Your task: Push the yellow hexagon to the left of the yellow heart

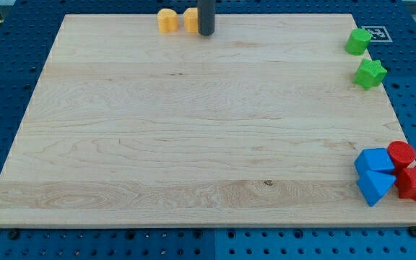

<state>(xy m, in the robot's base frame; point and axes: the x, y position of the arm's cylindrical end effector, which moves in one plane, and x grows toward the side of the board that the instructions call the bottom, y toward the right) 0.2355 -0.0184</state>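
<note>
My tip (pixel 206 33) at board's (pixel 193 144) top edge, pressed against right side of partly hidden yellow block (pixel 191 19), shape unclear. Second yellow block (pixel 167 21) just left of it; which is hexagon, cannot tell. Plain rod, no claw, nothing held. Green, blue, red blocks far right.

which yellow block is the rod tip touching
The right-hand yellow block at the view's top: my tip partly covers its right side. The other yellow block sits close by, just to its left.

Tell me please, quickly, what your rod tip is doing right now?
My tip: no gripper, so nothing opens, closes or holds; it stands at the view's top edge, against the right side of a yellow block, partly hiding it.
</note>
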